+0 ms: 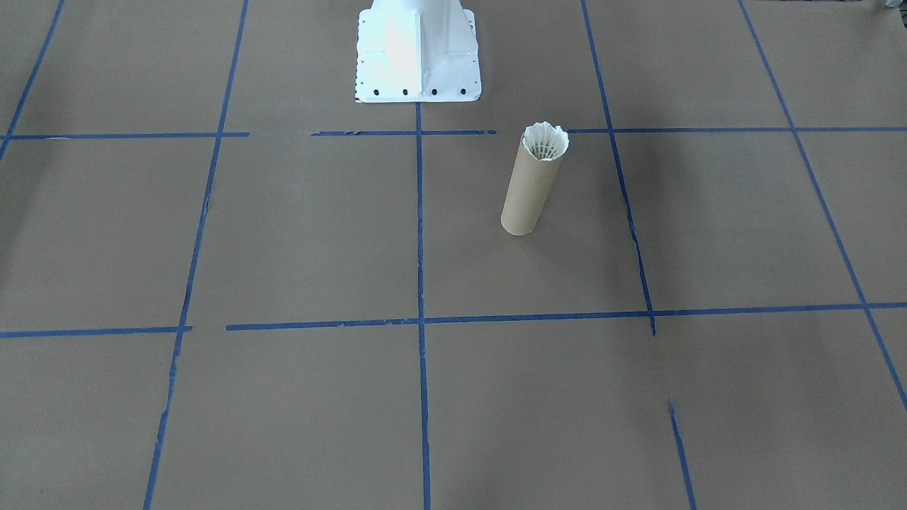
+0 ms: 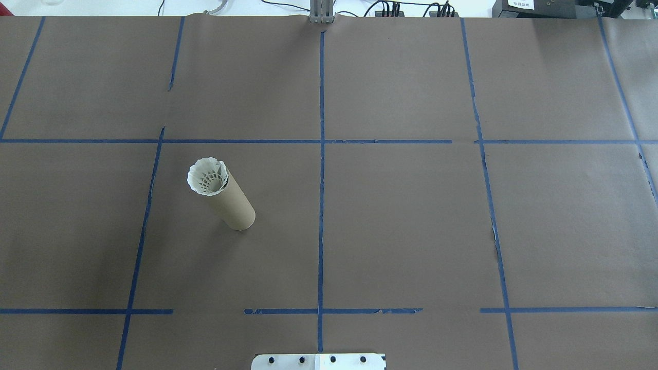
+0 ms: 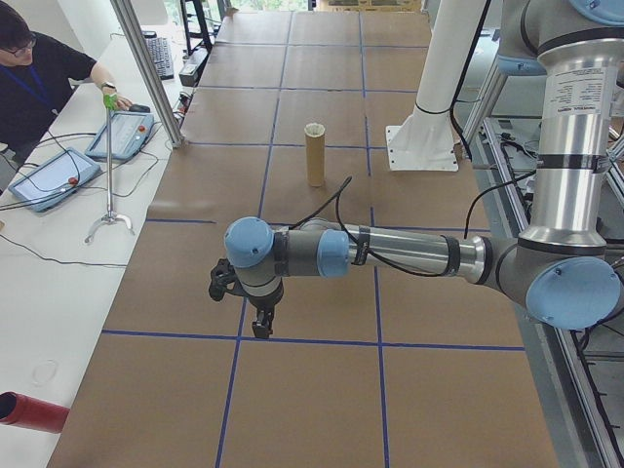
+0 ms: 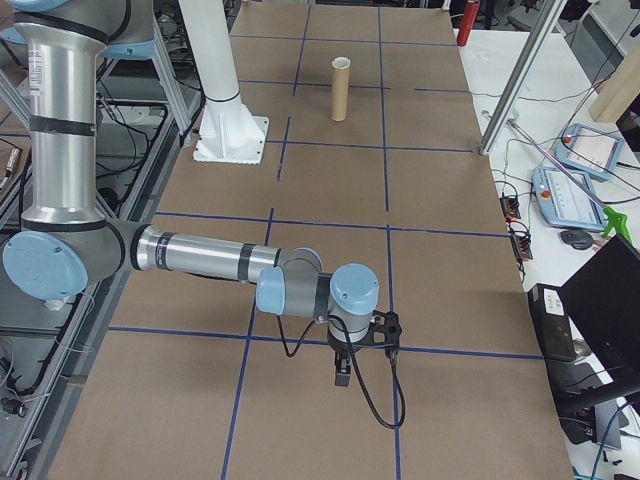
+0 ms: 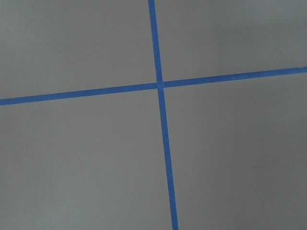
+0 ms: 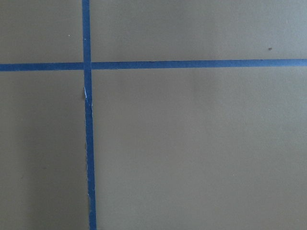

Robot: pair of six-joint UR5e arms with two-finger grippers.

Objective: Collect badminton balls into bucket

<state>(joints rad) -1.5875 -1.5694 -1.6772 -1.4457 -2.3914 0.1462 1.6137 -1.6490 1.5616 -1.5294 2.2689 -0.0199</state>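
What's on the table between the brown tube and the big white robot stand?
Nothing but bare brown paper and blue tape lines lies between the tube and the white stand, as the front-facing view shows. A shuttlecock sits in the tube's top.

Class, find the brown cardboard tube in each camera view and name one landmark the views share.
Front-facing: cardboard tube right of centre, below the white robot base.
Overhead: left of centre.
Exterior left: upper middle.
Exterior right: top centre.
Both wrist views: absent.
Shared landmark: the robot base; a shuttlecock sits in the tube's mouth.
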